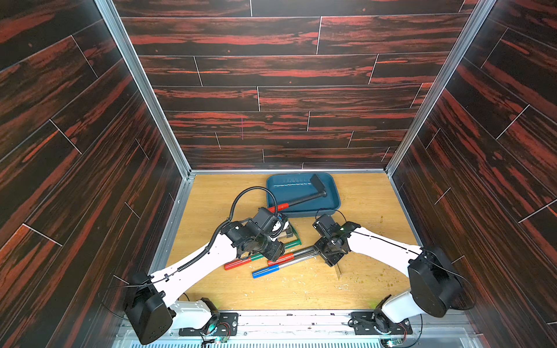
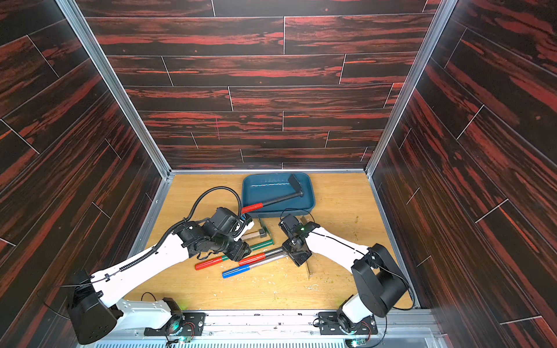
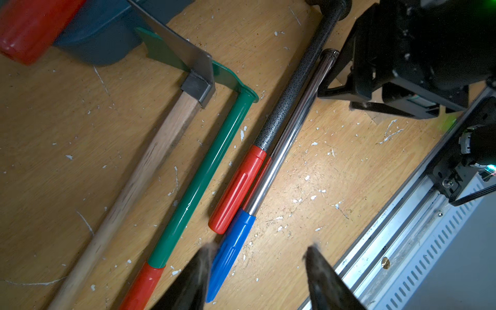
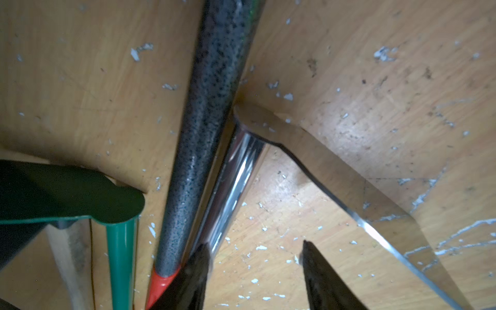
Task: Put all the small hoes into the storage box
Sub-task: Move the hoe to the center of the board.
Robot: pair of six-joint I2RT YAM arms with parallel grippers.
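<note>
While both arms hang low over the pile of hoes on the worktop (image 1: 376, 211), I check my grip, and neither hand has anything. My right hand (image 4: 254, 245) is parted, with bare wood between the fingers. My left hand (image 3: 260, 246) is parted too, hovering empty by the blue grip (image 3: 230, 252).

I take the chrome-shafted one to be the small hoe (image 3: 292, 128), though I can't be sure it is the shortest. It lies flat on the worktop, pressed against the speckled hoe (image 3: 290, 91), with the green hoe (image 3: 212, 166) and the wooden-handled hoe (image 3: 150, 166) alongside. It is well apart from the storage box (image 1: 287, 189) at the back, where a black-bladed hoe (image 1: 304, 200) already rests with its handle out over the rim.

It looks like all steel but for the grip, so I expect it to be stiff and heavy at the head. That polished shaft will probably be slick, and its thin mirror blade (image 4: 349, 182) is no place for fingers. The shaft runs under one right finger rather than between the two, so I need to shift across before closing. I'd clamp just behind the head for balance, or on the ribbed blue plastic for friction. The speckled shaft sits tight beside it and could get pinched too.
</note>
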